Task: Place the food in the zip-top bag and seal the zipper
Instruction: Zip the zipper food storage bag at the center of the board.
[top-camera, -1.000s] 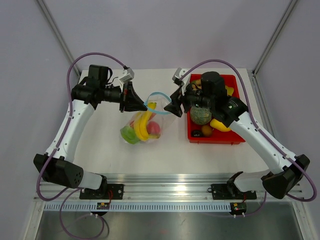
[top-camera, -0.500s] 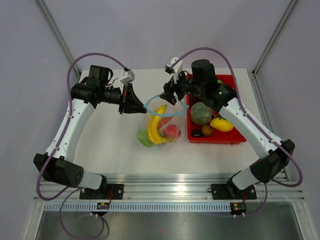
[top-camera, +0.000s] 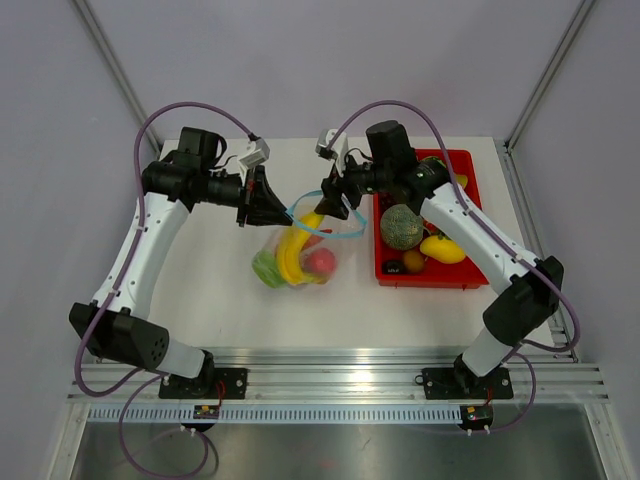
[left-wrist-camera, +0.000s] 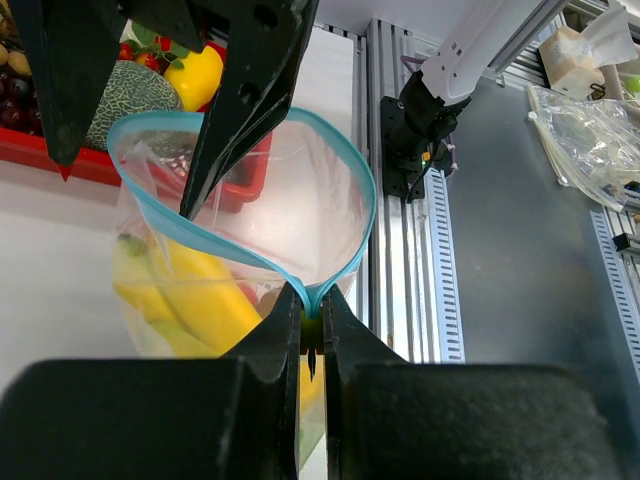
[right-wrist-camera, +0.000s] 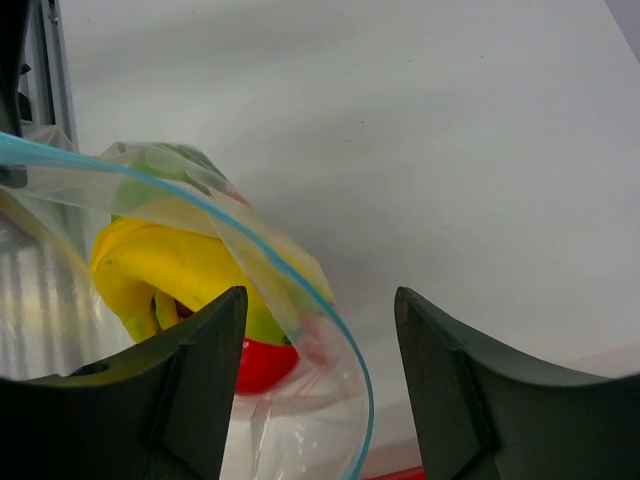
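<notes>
Left gripper (left-wrist-camera: 312, 300) clamps the bag's (top-camera: 300, 262) zipper (left-wrist-camera: 362, 190) corner; bag hangs beside the tray (top-camera: 440, 283), bananas (left-wrist-camera: 200, 300) inside. Right gripper (right-wrist-camera: 318, 300) gapes, rim between its fingers, prob. untouched. Film's thin, floppy, slippery, so we'd pinch the stiffer zipper strip.

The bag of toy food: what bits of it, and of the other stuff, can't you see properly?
- Top view: the right arm covers the back of the red tray, so the food there can't be counted.
- Left wrist view: the left pincer, shut on the zipper, hides the bottom of the bag.
- Top view: the green food in the bag is too small and blurred to name.
- Right wrist view: the open right pincer and the picture's bottom edge cut off the bag.
</notes>
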